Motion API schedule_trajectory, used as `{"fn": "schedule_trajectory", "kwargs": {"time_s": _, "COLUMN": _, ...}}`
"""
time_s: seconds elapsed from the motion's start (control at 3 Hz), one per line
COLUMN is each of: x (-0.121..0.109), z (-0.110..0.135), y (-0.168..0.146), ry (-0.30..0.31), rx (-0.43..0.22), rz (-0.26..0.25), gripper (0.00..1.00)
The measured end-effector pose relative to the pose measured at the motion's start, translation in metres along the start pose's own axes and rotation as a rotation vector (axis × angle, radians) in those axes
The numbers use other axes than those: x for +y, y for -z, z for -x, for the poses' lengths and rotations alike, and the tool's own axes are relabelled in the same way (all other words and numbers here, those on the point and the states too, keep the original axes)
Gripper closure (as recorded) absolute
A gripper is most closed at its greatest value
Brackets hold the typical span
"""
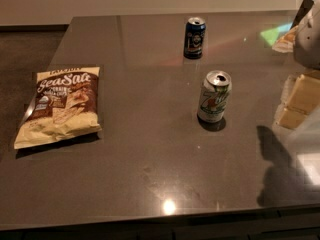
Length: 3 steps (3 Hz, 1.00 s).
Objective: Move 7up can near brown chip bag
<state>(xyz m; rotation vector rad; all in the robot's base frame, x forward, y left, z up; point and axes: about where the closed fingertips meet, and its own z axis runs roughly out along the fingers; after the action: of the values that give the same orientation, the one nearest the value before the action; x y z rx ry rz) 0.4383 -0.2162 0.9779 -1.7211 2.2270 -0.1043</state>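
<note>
The 7up can (214,96), silver-white with green markings, stands upright on the dark table (150,174), right of the middle. The brown chip bag (62,105), cream-yellow with a brown panel and "Sea Salt" lettering, lies flat near the table's left edge, far from the can. My gripper (309,39) shows only partly at the right edge of the view, up and to the right of the 7up can and well apart from it. It holds nothing that I can see.
A dark blue can (194,37) stands upright behind the 7up can, toward the table's far edge. Pale yellow shapes (300,100) sit at the right edge. The arm's shadow (272,169) falls on the table's front right. The front edge is close.
</note>
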Motion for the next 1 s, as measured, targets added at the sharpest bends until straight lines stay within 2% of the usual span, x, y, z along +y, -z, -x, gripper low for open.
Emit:
{"fn": "schedule_trajectory", "kwargs": {"time_s": 0.67, "x": -0.007, "z": 0.003, "y": -0.012, "ry": -0.016, "rx": 0.005, "rz": 0.009, "gripper": 0.0}}
{"fn": "schedule_trajectory", "kwargs": {"time_s": 1.0, "x": -0.019, "z": 0.01, "y": -0.029, "ry": -0.058, "rx": -0.033, "rz": 0.012, "gripper": 0.0}}
